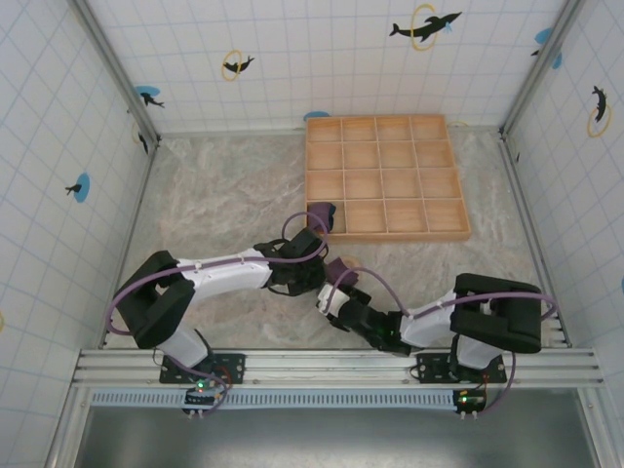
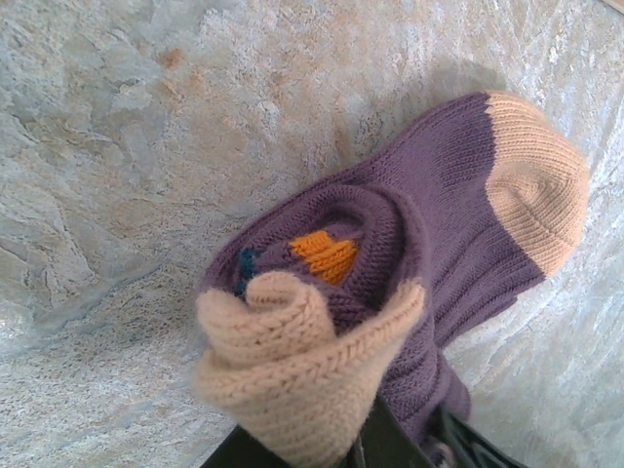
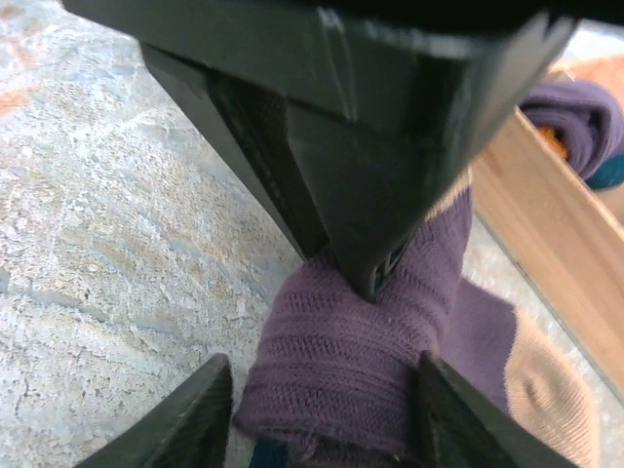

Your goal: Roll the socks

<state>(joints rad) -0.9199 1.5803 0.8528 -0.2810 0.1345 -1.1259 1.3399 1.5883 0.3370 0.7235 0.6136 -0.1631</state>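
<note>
Left gripper (image 2: 390,439) tight on half-rolled sock (image 2: 439,214) on tabletop (image 2: 117,146); right gripper (image 3: 322,390) astride it, grip impossible to tell.

Bright, even, diffuse light throughout.
The sock (image 2: 458,214) casts a soft shadow on the desk (image 2: 117,146); the right wrist view's nearest foreground is dark and blurred.

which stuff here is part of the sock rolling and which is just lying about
Job:
- half-rolled sock
- rolled sock, in the tray
- left gripper, shut on the half-rolled sock
- right gripper, fingers on either side of it

Just there:
- tray
- dolphin stickers on the walls
</note>
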